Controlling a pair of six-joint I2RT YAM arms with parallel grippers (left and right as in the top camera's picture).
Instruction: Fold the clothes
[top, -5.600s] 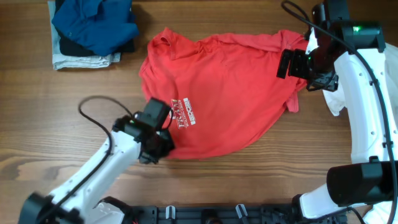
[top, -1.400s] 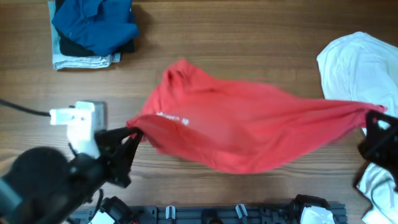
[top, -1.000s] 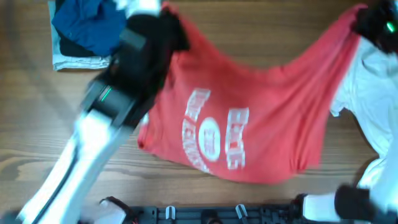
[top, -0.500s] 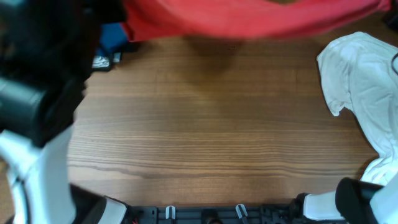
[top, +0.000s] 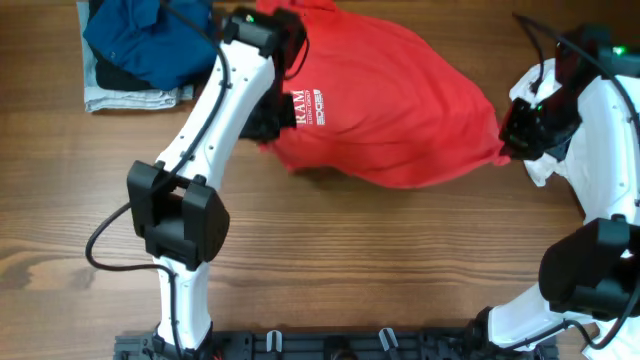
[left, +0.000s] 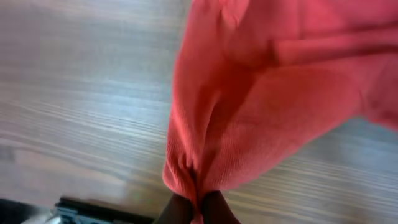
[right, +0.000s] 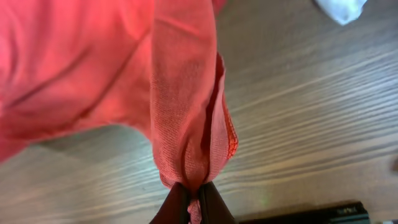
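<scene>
The red T-shirt (top: 400, 95), white lettering (top: 305, 108) showing near its left edge, hangs bunched between my two grippers over the far half of the table. My left gripper (top: 283, 52) is shut on a gathered fold at the shirt's left end (left: 205, 143); the dark fingertips (left: 214, 211) pinch the cloth. At the right, my other gripper (top: 506, 140) is shut on the shirt's pointed right end (right: 186, 124), with its fingers (right: 177, 205) clamped on the fold. A white shirt (top: 540, 172) lies at the table's right edge, partly hidden by the right arm.
A stack of folded clothes, blue on top (top: 150, 40), sits at the far left corner. Bare wooden tabletop (top: 350, 260) fills the near half. The left arm (top: 200, 140) reaches diagonally across the left side; a black rail (top: 330, 345) lines the front edge.
Half a second ago the red shirt was stretched high along the frame's top edge. It has come down and toward me, now sagging between both grippers, which stay shut on it.
</scene>
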